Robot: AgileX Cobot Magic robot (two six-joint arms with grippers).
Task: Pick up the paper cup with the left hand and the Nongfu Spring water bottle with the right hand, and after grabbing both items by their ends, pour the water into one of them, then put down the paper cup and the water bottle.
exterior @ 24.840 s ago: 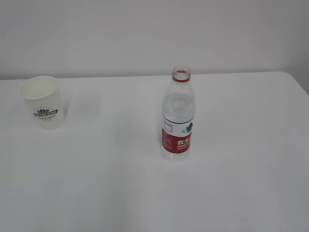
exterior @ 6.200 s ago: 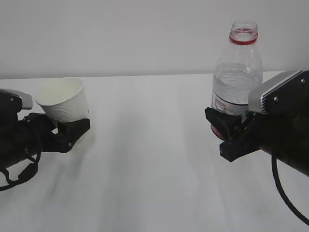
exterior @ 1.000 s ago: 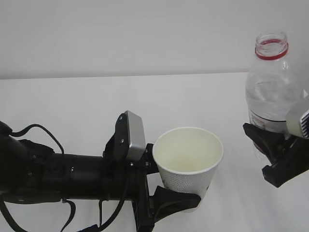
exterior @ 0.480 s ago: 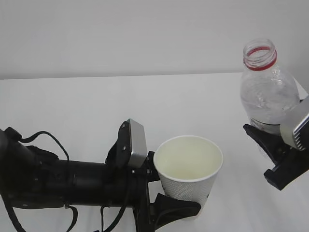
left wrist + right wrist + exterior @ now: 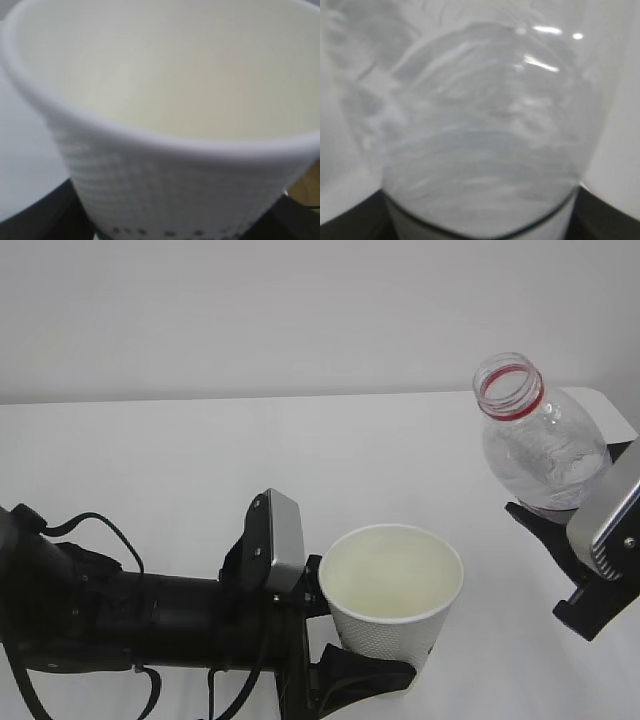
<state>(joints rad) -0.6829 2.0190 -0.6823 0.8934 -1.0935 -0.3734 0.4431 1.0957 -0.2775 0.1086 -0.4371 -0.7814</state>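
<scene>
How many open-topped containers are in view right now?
2: the paper cup held low at centre by the left gripper; the water bottle, capless, tilted, in the right gripper.

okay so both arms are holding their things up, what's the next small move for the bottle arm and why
Probably keep tipping the Nongfu Spring water bottle while bringing its mouth over the paper cup. The right hand holds it tilted toward the cup, but the mouth is up and to the right of the rim, and the cup looks empty.
</scene>
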